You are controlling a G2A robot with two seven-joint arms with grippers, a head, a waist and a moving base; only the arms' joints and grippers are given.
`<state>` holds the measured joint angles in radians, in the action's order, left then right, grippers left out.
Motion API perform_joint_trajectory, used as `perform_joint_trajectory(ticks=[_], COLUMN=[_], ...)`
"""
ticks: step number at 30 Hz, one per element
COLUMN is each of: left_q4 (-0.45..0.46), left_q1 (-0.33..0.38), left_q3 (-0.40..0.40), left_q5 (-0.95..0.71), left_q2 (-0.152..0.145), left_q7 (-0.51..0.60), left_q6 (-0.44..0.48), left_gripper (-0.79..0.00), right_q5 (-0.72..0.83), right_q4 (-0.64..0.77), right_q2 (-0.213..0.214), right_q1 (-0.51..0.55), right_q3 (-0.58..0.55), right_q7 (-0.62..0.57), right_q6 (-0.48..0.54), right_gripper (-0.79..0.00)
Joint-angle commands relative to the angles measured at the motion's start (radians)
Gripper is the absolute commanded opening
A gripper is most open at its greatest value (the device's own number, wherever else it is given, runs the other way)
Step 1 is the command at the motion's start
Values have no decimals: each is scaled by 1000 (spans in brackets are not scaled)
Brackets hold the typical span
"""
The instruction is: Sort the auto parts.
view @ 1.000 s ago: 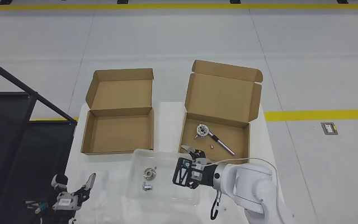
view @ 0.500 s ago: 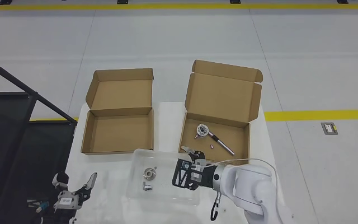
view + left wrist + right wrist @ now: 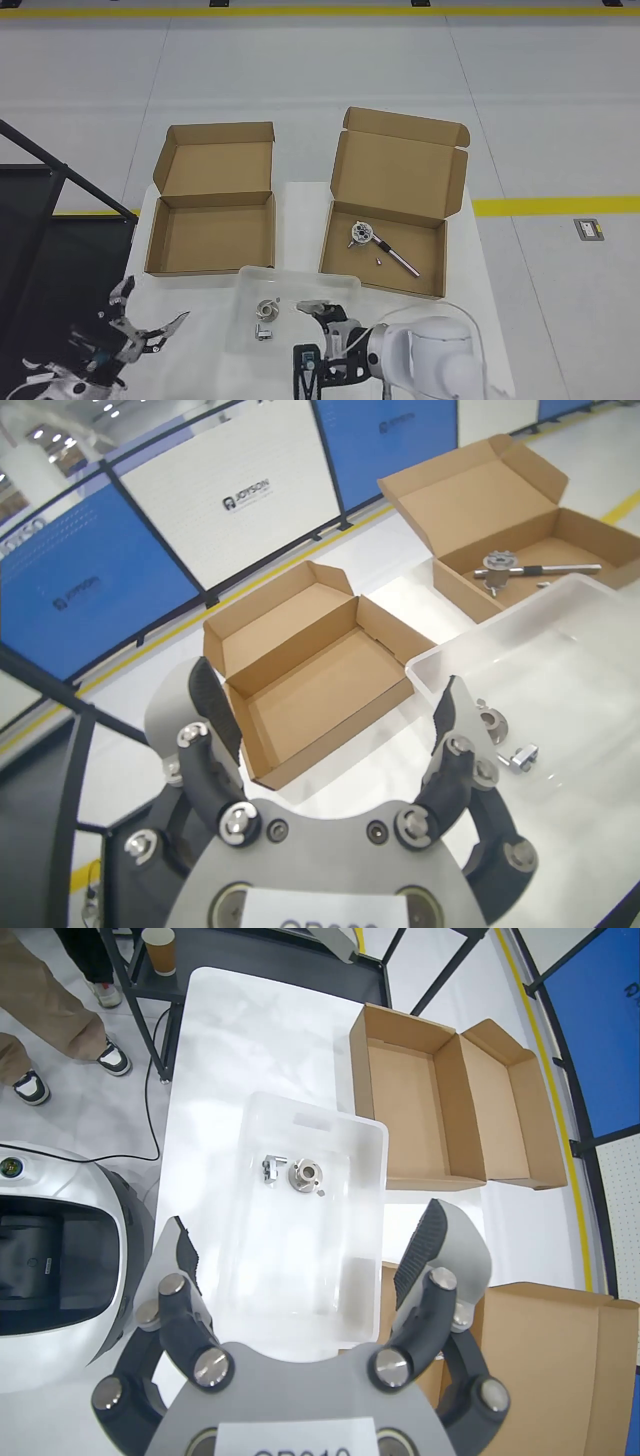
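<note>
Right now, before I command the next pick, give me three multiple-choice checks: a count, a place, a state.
1. How many open brown cardboard boxes are set out? A one B two C four
2. Where does the round flanged metal hub lie? A in the clear plastic bin B on bare tabletop C in a gripper
3. The right gripper is: A open B shut on a part C shut, empty
Answers: 1 B, a left cardboard box and a right cardboard box. 2 A, beside a small metal bracket. 3 A, fingers wide apart, nothing between.
</note>
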<state>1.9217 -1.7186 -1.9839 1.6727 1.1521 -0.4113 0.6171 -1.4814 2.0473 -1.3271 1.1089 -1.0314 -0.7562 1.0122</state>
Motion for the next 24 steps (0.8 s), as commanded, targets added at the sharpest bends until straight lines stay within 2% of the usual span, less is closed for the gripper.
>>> perform_joint_trajectory(ticks=[1,6,11,13,17,24], left_q4=[20,40,59,48,31,31], left_q1=[27,108,207,255,342,342], left_q3=[-4,21,97,136,214,214], left_q5=[120,296,430,470,563,563], left_q2=[-15,-48,-76,-85,-102,-102], left_q7=[-37,-103,-118,-99,-52,-52], left_q6=[74,205,309,340,390,390], left_gripper=[0,0,0,0,0,0], right_q5=[21,61,67,64,65,65], right_q4=[-3,-18,-6,11,59,59], right_q2=[11,38,69,81,98,98], right_q1=[-7,-37,-34,-23,12,12], right_q3=[14,45,71,70,71,71], right_q7=[-32,-52,-52,-54,-131,-131], right_q6=[0,0,0,-2,-80,-80], right_gripper=[0,0,0,0,0,0])
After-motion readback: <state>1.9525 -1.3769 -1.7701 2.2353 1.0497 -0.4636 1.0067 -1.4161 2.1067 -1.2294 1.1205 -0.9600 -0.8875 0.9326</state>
